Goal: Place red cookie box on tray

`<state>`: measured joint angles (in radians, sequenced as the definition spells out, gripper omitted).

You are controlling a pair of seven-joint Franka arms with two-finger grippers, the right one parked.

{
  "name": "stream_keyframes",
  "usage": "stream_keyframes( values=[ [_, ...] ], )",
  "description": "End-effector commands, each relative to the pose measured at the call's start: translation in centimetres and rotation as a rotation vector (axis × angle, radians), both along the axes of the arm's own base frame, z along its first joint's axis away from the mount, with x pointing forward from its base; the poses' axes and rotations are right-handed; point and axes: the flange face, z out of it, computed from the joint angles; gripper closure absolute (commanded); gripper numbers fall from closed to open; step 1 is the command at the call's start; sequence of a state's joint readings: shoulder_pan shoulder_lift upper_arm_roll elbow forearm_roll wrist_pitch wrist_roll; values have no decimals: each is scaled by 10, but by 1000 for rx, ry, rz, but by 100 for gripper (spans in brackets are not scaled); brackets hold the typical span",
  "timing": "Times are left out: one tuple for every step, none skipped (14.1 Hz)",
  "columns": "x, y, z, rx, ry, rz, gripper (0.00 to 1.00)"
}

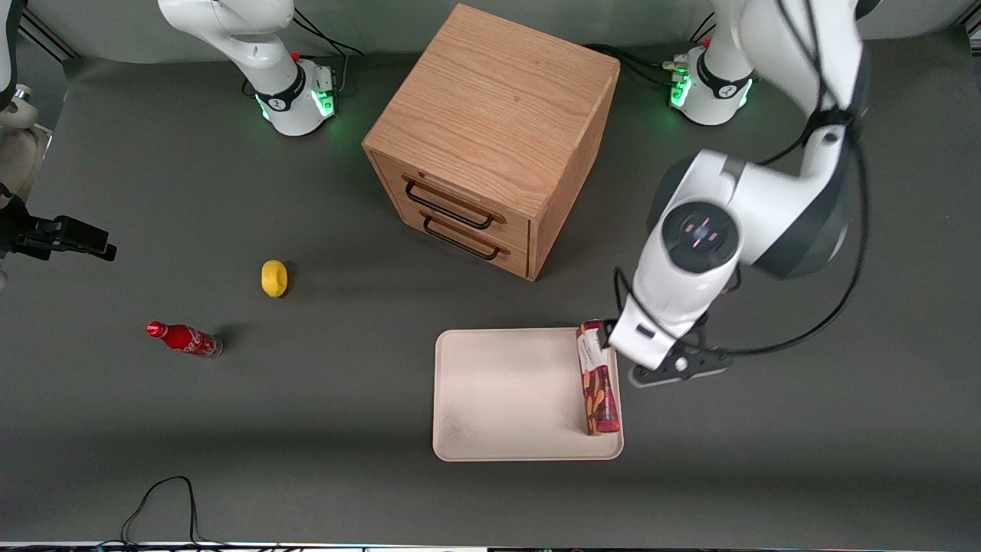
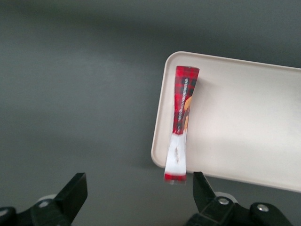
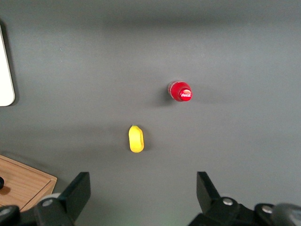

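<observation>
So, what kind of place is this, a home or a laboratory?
Probably a robotics lab. Two arm bases are fixed to a table with a grey mat, and test props lie on it: a wooden drawer cabinet, a tray with the red cookie box. The open gripper hovers above the box.

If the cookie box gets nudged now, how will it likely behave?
The cookie box stands on a narrow long edge along the tray rim, so it probably tips flat easily. Cardboard, likely light and stiff. The open gripper hovers above its white end.
</observation>
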<state>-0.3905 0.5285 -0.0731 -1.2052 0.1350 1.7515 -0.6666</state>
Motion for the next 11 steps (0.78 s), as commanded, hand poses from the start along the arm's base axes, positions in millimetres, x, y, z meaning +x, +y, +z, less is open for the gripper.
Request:
stream_keyframes(
  values=[
    [-23, 43, 70, -34, 10, 63, 0],
    [-29, 58, 85, -41, 17, 80, 0],
    [-32, 77, 94, -47, 25, 84, 0],
    [-34, 96, 104, -57, 29, 56, 0],
    [-39, 115, 106, -51, 57, 15, 0],
    [-44, 140, 111, -48, 66, -3, 0],
    [-48, 162, 115, -53, 71, -22, 0],
    [-53, 185, 119, -55, 73, -41, 0],
    [-57, 202, 120, -54, 80, -63, 0],
    [-62, 216, 122, -53, 78, -80, 0],
    [-64, 233, 122, -53, 79, -88, 0]
  ],
)
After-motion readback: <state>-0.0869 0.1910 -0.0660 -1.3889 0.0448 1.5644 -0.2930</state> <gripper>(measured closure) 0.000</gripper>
